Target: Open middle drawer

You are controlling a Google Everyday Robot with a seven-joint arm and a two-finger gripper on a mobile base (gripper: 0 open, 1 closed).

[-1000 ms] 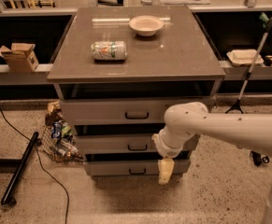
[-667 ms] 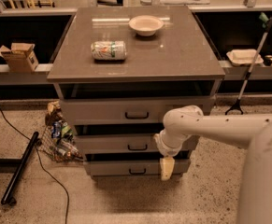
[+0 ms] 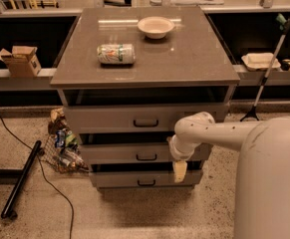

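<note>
The grey cabinet (image 3: 144, 59) has three stacked drawers. The middle drawer (image 3: 114, 153) is the medium-height one, with a small dark loop handle (image 3: 146, 157). Its front stands about level with the other two fronts. My gripper (image 3: 179, 171) hangs pointing down from the white wrist (image 3: 184, 143). It is in front of the right part of the cabinet, at the level of the seam between the middle and bottom drawers, to the right of the handle. It holds nothing that I can see.
On the cabinet top lie a can (image 3: 116, 54) on its side and a white bowl (image 3: 156, 27). A trash bundle (image 3: 62, 146) and a black pole (image 3: 20, 180) lie on the floor at the left. My arm's large white body (image 3: 269, 183) fills the lower right.
The gripper has moved down slightly in front of the drawers. More of the arm's white body now fills the right side. The drawers have not moved.
</note>
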